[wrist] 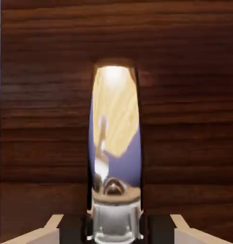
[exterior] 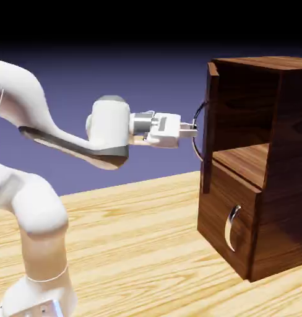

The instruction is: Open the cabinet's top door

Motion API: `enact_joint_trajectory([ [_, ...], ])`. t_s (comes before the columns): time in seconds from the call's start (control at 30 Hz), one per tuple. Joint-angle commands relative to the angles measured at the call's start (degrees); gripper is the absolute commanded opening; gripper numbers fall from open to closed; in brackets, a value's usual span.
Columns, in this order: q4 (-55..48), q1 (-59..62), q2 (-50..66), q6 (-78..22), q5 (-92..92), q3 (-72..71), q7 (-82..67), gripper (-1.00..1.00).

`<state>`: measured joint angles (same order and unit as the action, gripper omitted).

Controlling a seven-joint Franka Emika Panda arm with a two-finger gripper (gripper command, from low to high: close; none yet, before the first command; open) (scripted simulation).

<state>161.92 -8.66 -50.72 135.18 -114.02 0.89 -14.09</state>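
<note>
The dark wood cabinet [exterior: 283,161] stands at the right of the exterior view. Its top door [exterior: 209,124] is swung out and shows almost edge-on, so the upper compartment lies open. My gripper [exterior: 192,130] reaches level from the left and is shut on the top door's handle [exterior: 198,139], a curved silver bar. In the hand view the door's wood [wrist: 185,95] fills the picture. The shiny handle [wrist: 114,133] runs upright through the middle, down between my fingertips [wrist: 49,232] at the bottom edge.
The lower panel [exterior: 218,217] is closed, with its own silver handle [exterior: 231,228]. A wooden shelf [exterior: 246,161] shows inside the open upper compartment. The cabinet stands on a light wood table [exterior: 129,229], and my arm rises from the lower left.
</note>
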Motion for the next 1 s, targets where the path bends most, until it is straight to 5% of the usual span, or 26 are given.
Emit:
enact_joint_trajectory([
  [0.0, 0.39, -0.15, -0.36, -1.49, 2.72, -1.46, -0.86, -1.00],
  [0.43, -3.33, -2.97, 4.07, -28.65, 34.65, -23.82, -6.59, -1.00],
  [0.97, -29.26, 7.39, 31.12, -68.51, 54.30, -49.95, 0.37, -1.00],
])
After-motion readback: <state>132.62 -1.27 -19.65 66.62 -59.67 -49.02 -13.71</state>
